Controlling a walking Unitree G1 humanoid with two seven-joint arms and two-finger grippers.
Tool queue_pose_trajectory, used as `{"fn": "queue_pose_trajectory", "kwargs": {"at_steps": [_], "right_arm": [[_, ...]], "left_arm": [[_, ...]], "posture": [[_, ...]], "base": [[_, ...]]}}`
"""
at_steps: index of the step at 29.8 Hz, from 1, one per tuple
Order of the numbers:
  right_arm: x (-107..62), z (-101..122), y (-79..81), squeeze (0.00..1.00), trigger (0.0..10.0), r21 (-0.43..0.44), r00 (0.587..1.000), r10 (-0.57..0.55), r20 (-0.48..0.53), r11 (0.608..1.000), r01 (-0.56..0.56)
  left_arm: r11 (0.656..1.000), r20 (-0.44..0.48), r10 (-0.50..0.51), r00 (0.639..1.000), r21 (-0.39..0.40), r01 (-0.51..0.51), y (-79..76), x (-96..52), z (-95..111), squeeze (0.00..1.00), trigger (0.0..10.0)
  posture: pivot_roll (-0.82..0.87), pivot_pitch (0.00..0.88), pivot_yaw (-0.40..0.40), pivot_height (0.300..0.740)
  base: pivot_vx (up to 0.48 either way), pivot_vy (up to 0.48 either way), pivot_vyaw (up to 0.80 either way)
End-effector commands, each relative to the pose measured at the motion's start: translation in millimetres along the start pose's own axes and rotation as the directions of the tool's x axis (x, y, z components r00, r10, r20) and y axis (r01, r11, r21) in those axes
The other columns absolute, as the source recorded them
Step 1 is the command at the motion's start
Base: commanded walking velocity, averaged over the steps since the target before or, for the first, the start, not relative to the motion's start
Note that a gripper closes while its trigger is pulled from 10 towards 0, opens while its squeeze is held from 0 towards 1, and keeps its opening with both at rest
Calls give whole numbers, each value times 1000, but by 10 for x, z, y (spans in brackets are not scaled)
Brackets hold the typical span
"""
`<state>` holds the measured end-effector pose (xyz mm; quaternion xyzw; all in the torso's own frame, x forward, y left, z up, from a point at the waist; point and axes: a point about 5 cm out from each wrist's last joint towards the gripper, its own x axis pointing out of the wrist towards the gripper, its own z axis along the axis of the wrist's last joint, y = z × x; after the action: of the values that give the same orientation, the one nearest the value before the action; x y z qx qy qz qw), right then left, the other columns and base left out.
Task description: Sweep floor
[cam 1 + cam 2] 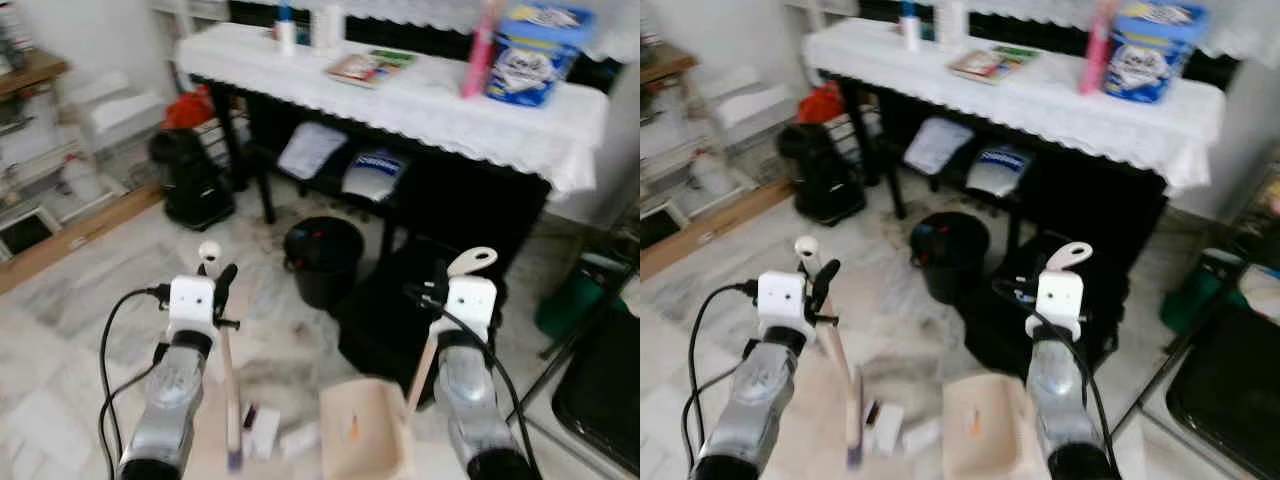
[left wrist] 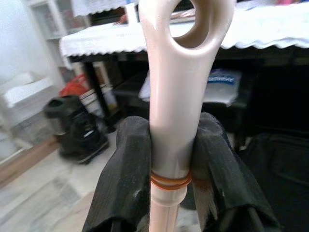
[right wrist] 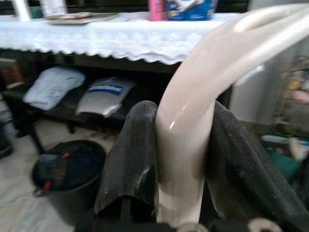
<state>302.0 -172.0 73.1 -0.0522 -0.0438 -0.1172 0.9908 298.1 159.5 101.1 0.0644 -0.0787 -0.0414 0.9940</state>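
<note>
The small scraps of litter (image 1: 268, 434) lie on the tiled floor just beside the dustpan (image 1: 362, 430), with the broom (image 1: 230, 385) standing over them. The left gripper (image 1: 212, 275) is clamped on the broom's handle, the right gripper (image 1: 440, 285) on the dustpan's. Sweeping looks under way; next, brush the scraps toward the dustpan. The black bin (image 1: 322, 258) stands beyond the dustpan.

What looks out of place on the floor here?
Litter lies on the pale floor: small white scraps beside the broom held by the left gripper, and an orange bit already in the dustpan held by the right gripper.
</note>
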Motion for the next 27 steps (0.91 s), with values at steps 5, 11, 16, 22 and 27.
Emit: {"fn": "queue_pose_trajectory", "kwargs": {"at_steps": [5,11,16,22,27], "right_arm": [[20,88,63,0,10000,-15,999,26,48,1000,-25],[-13,44,57,0,10000,-17,999,25,33,1000,-24],[-72,-36,55,0,10000,-33,1000,21,5,999,-21],[-142,-140,-10,0,10000,-58,999,-15,-29,998,13],[-231,-266,-72,0,10000,-90,996,-55,-69,995,49]], "left_arm": [[1000,35,3,999,-4,-3,87,-6,56,0,10000],[998,18,-52,999,-43,52,10,-1,27,0,10000],[993,-31,-105,994,-54,103,-40,-1,-73,0,10000],[992,-44,-112,993,-60,110,-40,18,-107,0,10000],[991,-40,-121,992,-70,118,-50,51,-98,0,10000]], "posture": [[89,14,64,740],[87,17,68,740],[86,23,73,740],[81,30,79,740],[82,38,85,740]], "base": [[0,0,0],[0,0,0],[0,0,0],[0,0,0],[0,0,0]]}}
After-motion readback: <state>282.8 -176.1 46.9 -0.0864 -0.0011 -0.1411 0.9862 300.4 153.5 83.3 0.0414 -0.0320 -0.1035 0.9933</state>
